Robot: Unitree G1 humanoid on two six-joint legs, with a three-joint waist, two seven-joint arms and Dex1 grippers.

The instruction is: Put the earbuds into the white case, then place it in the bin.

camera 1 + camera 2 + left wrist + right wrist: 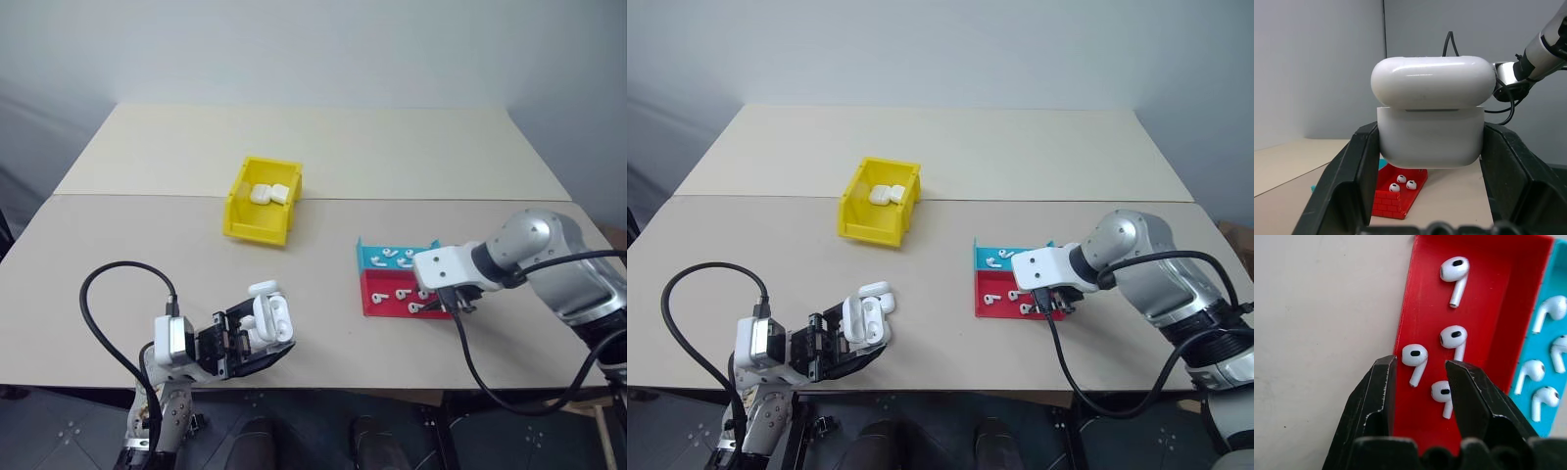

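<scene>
While the left gripper [257, 343] clamps the white case [1431, 115], the right gripper [1420, 377] (jaws apart) straddles earbuds [1414, 359].

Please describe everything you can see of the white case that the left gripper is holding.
The white case is glossy, with rounded corners, and looks like smooth plastic. Its hinged lid stands open above the body. The left gripper is shut on it, one black finger pressing each side of the body. It is held near the table's front edge, not resting on the surface.
</scene>
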